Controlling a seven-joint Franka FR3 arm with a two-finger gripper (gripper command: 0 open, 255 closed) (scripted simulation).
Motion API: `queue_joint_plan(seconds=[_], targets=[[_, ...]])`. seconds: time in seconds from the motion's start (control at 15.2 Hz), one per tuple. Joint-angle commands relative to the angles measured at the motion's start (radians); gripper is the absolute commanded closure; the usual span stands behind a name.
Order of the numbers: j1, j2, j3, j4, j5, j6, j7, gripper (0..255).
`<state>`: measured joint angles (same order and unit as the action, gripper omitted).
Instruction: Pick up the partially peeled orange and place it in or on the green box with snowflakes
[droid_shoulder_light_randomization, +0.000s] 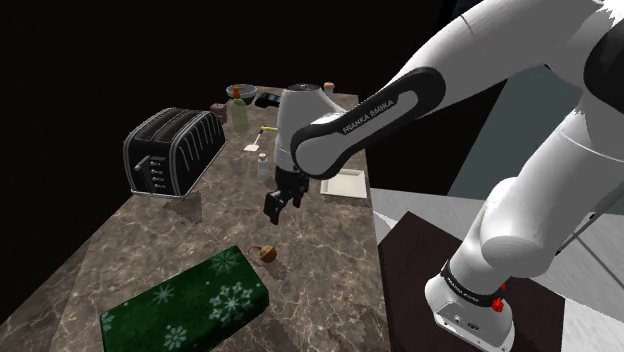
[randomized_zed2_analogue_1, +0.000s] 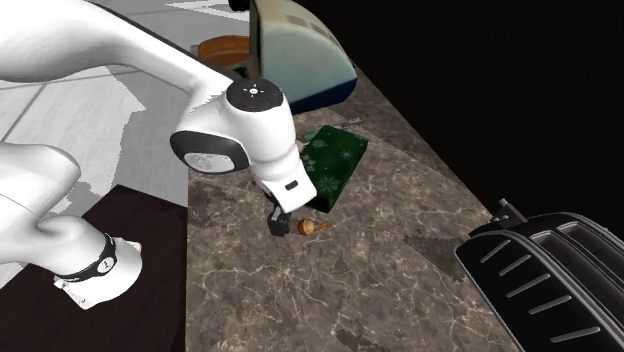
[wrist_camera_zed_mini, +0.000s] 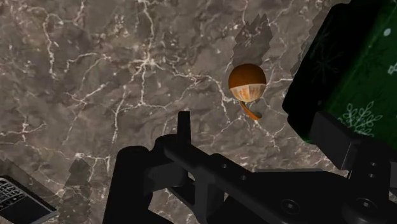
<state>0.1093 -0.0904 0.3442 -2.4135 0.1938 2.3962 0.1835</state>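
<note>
Nothing done yet: the gripper (droid_shoulder_light_randomization: 281, 202) hangs above the veined counter (droid_shoulder_light_randomization: 320, 240), jaws apparently apart and empty, though the wrist view is murky. The partially peeled orange (wrist_camera_zed_mini: 247, 83) lies on the counter ahead of the gripper, untouched, with the green snowflake box (droid_shoulder_light_randomization: 185, 305) just beyond. Grasp, lift and placing all remain.

Green snowflaked box (droid_shoulder_light_randomization: 185, 306) — orange fruit (wrist_camera_zed_mini: 247, 83), brown-veined marble counter (wrist_camera_zed_mini: 95, 76)

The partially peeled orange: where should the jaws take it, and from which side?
Probably across the round body of the orange, straight down from above: it lies free on the counter. Avoid the loose peel strip and keep clear of the green box beside it.
</note>
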Motion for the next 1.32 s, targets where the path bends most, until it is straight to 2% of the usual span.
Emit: queue_joint_plan(seconds=[0.0, 0.4, 0.92, 1.25], targets=[[0.009, 0.08, 0.019, 0.034, -0.032, 0.047, 0.039, 0], [0.06, 0.324, 0.025, 0.162, -0.168, 0.156, 0.161, 0], [0.092, 0.43, -0.002, 0.175, -0.222, 0.244, 0.2, 0], [0.093, 0.43, -0.003, 0.175, -0.221, 0.244, 0.199, 0]])
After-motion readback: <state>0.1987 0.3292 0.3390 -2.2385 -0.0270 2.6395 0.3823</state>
